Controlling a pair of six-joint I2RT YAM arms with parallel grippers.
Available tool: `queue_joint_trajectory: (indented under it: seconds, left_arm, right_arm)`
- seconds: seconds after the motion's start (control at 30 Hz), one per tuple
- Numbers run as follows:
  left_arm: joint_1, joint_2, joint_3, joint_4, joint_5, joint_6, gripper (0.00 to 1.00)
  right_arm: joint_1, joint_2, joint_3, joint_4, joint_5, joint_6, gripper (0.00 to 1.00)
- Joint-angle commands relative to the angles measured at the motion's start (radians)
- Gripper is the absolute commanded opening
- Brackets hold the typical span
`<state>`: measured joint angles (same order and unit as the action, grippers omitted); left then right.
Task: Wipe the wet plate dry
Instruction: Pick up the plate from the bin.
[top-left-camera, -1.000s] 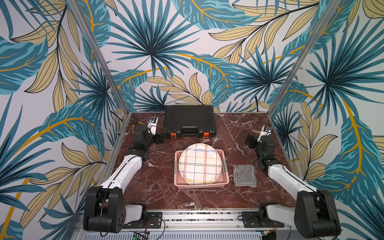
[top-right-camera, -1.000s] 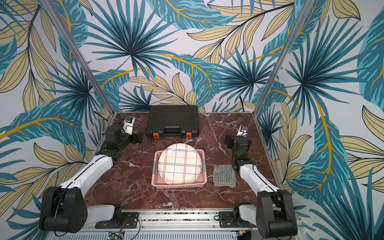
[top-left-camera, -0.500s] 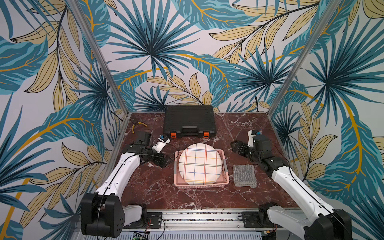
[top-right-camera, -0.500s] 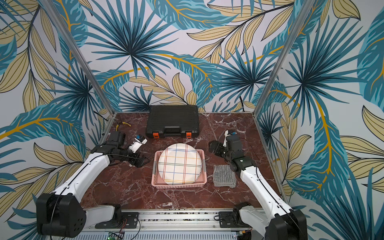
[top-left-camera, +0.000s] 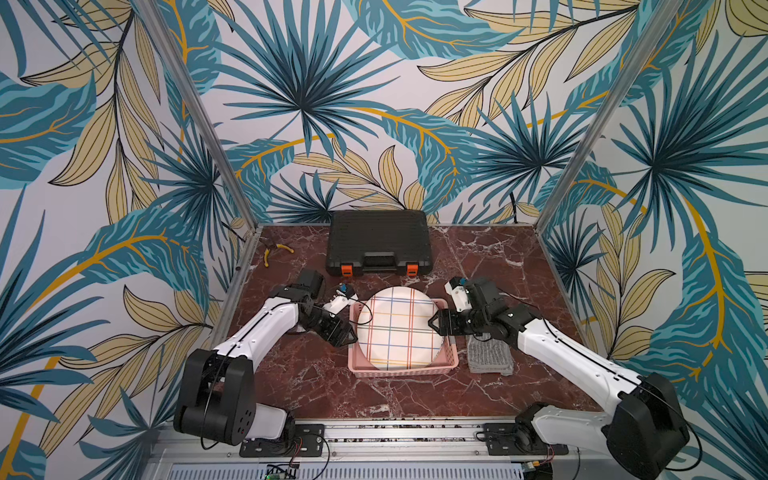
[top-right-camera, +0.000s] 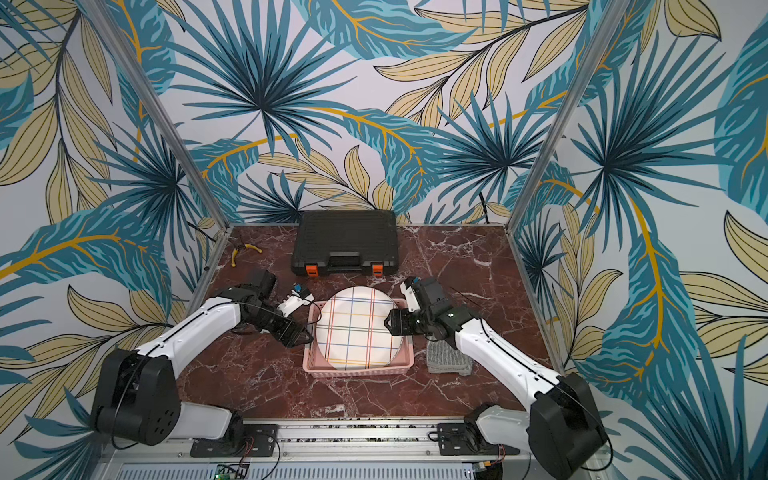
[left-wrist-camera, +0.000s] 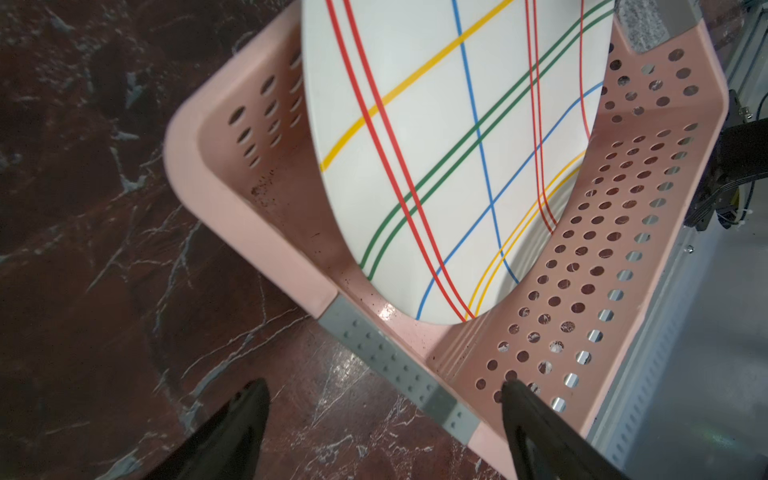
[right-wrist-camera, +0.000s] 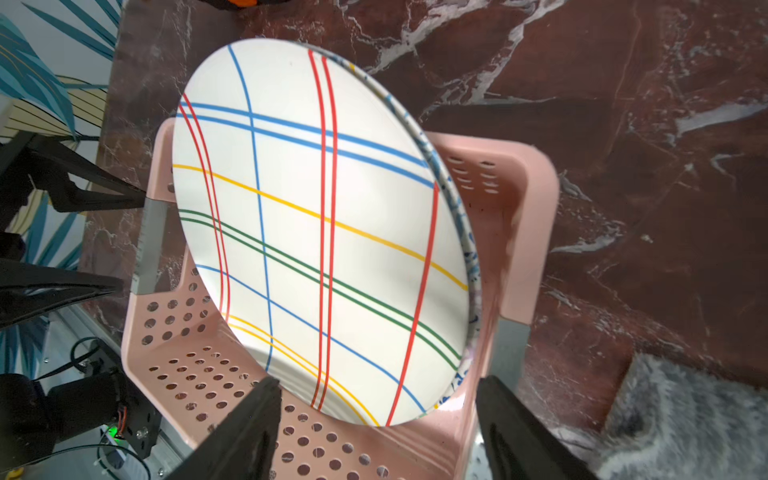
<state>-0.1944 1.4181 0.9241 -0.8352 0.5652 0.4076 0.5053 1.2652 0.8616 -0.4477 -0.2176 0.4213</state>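
Arms are pointing inward, facing each other.
Left gripper (top-left-camera: 346, 335) and right gripper (top-left-camera: 434, 328) are hanging low, jaws apart.

You had a black tool case (top-left-camera: 378, 243) lying shut at the back of the marble table (top-left-camera: 490, 257), its 2 orange latches facing the front. Yellow-handled pliers (top-left-camera: 277, 247) lay near the back left corner, apart from the case.
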Motion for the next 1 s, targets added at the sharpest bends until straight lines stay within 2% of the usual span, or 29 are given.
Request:
queue_joint_trajectory:
  seconds: [0.0, 0.13, 0.37, 0.57, 0.73, 0.97]
  left_arm:
    - [-0.012, 0.017, 0.0, 0.011, 0.012, -0.015, 0.92]
    - [-0.02, 0.035, 0.001, 0.02, 0.004, -0.025, 0.92]
    - [-0.025, 0.041, -0.009, 0.036, -0.009, -0.033, 0.92]
    - [-0.027, 0.046, -0.014, 0.045, -0.017, -0.036, 0.92]
    - [-0.03, 0.054, -0.014, 0.051, -0.025, -0.044, 0.92]
    - [-0.035, 0.074, -0.004, 0.062, -0.043, -0.068, 0.91]
  right_arm:
    - [0.014, 0.039, 0.046, -0.039, 0.079, -0.062, 0.76]
    - [0.015, 0.102, 0.078, -0.051, 0.118, -0.089, 0.74]
    - [0.018, 0.191, 0.11, -0.027, 0.115, -0.123, 0.67]
    - [0.017, 0.233, 0.109, -0.003, 0.117, -0.128, 0.65]
    - [0.02, 0.25, 0.1, 0.011, 0.093, -0.132, 0.58]
    - [0.025, 0.25, 0.069, 0.05, 0.032, -0.124, 0.57]
